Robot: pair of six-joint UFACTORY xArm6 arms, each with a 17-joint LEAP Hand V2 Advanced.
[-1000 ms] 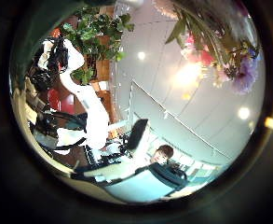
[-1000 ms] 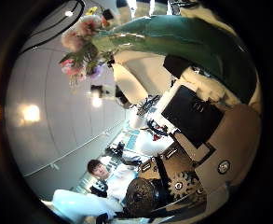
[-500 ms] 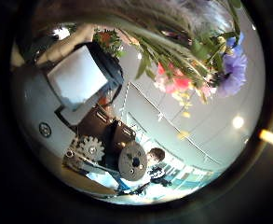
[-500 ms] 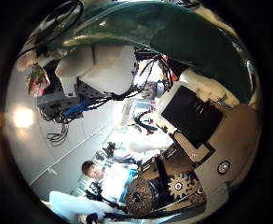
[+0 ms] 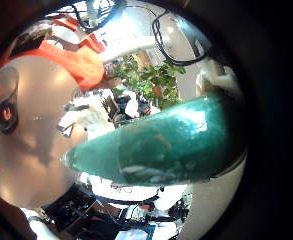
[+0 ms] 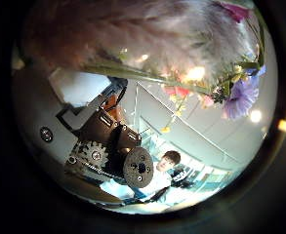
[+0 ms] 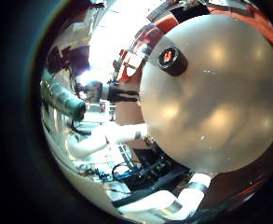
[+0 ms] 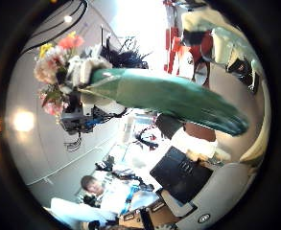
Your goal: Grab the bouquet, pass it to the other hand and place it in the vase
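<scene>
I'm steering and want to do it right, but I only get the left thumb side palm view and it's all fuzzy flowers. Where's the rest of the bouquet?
Observer: The right thumb side palm view shows the whole bouquet lying across it, with the flowers at one end.
Operator: Is anything next to the flowers?
Observer: Yes, a hand sits beside the flower end. It is the left hand.
Operator: Can you see the vase?
Observer: Not for sure. The right little finger side palm view shows a big smooth round thing close to that palm, but I can't tell what it is.
</scene>
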